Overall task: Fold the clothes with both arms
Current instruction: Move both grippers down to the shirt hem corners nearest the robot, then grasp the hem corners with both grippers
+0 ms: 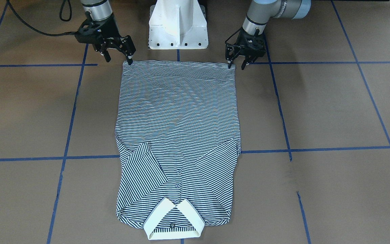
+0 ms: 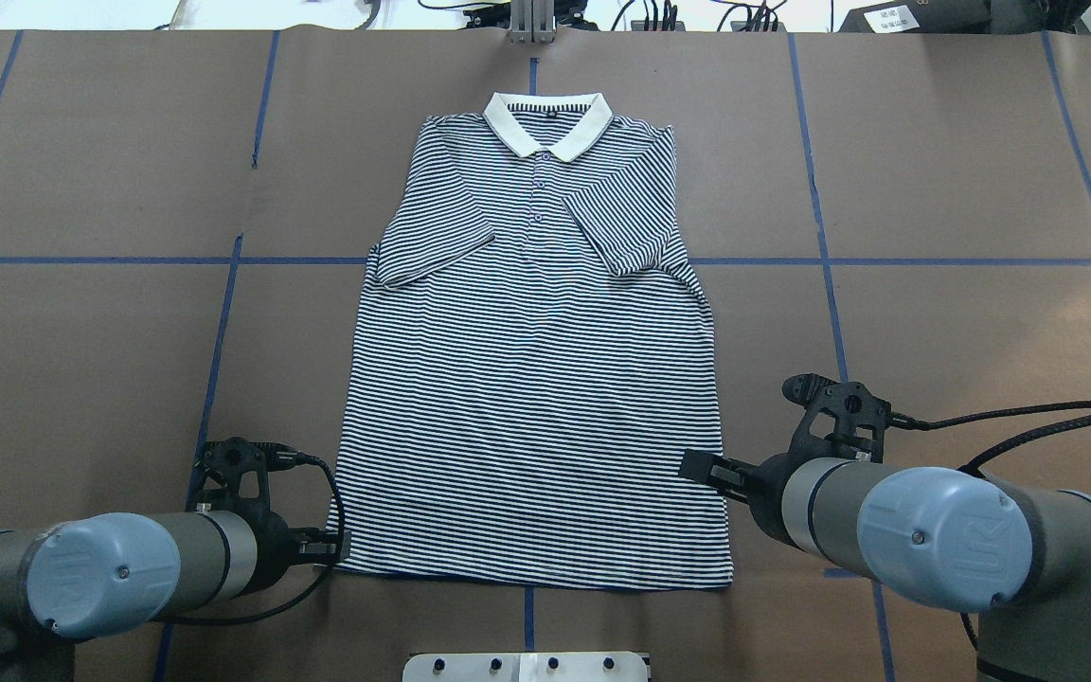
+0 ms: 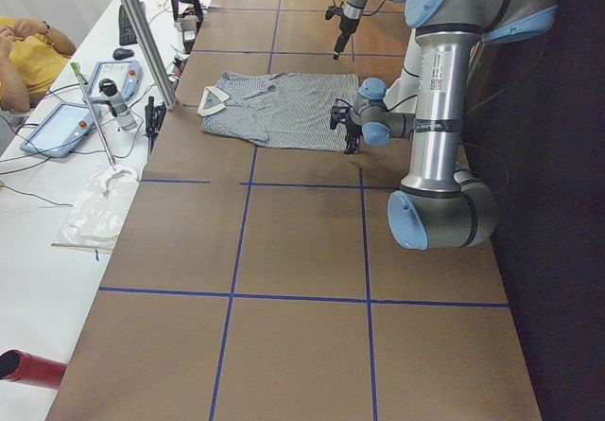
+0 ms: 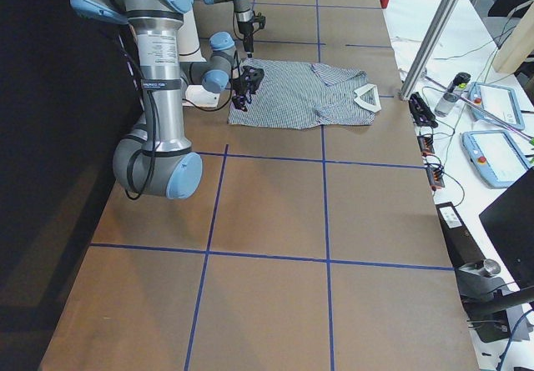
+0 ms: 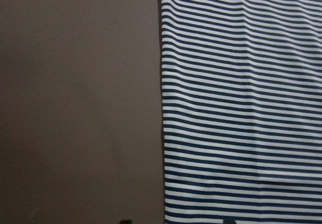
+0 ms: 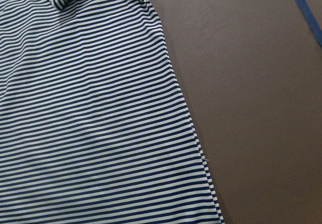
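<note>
The striped polo shirt [image 1: 178,118] lies flat on the brown table, buttons up. Both sleeves are folded in over its chest, and the cream collar [image 1: 174,223] is at the end far from the robot. My left gripper [image 1: 236,65] is open, fingers pointing down, with its fingertips astride one hem corner. At the other hem corner my right gripper [image 1: 118,60] is also open, its fingertips raised well above the table. The left wrist view shows the shirt's [image 5: 241,108] side edge, and the right wrist view shows the shirt's [image 6: 90,123] opposite edge; only the left one shows fingertips.
The white pedestal base [image 1: 178,27] stands just behind the hem. Blue tape lines [image 1: 317,149] cross the table. A side bench holds teach pendants [image 3: 71,123] beside a seated person [image 3: 24,57]. A metal post [image 3: 142,33] rises near the collar end.
</note>
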Controlling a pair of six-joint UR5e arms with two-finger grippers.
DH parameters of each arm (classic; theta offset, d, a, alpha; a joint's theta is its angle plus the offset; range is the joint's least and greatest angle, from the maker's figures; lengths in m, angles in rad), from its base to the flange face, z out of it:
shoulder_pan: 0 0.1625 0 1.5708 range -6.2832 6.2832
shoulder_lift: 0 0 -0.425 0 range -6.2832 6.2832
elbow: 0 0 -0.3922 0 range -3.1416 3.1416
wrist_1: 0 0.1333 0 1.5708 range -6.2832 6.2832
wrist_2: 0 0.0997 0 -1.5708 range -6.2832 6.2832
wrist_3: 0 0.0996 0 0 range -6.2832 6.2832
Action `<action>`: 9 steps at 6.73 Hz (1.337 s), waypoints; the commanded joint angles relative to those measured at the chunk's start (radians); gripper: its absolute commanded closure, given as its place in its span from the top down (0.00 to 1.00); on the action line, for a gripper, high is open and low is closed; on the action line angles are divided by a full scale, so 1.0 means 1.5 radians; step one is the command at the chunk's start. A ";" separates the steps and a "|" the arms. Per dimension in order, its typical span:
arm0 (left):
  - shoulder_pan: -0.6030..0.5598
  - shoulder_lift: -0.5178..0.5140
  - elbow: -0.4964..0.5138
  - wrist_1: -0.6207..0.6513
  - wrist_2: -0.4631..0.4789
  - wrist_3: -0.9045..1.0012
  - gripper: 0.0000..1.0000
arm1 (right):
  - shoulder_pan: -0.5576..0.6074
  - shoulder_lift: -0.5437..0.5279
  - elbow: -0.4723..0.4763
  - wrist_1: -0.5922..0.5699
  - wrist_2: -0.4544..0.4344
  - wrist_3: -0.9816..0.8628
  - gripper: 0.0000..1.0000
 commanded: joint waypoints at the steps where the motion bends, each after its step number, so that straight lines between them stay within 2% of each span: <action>1: 0.014 -0.003 0.001 0.006 0.000 -0.019 0.56 | 0.000 0.000 0.000 0.000 -0.001 0.000 0.96; 5: 0.013 -0.006 0.004 0.007 -0.001 -0.031 0.50 | -0.001 0.001 0.000 0.000 -0.001 0.000 0.96; 9: 0.014 -0.008 0.010 0.009 -0.001 -0.032 0.49 | -0.001 0.000 -0.001 0.000 -0.001 0.000 0.96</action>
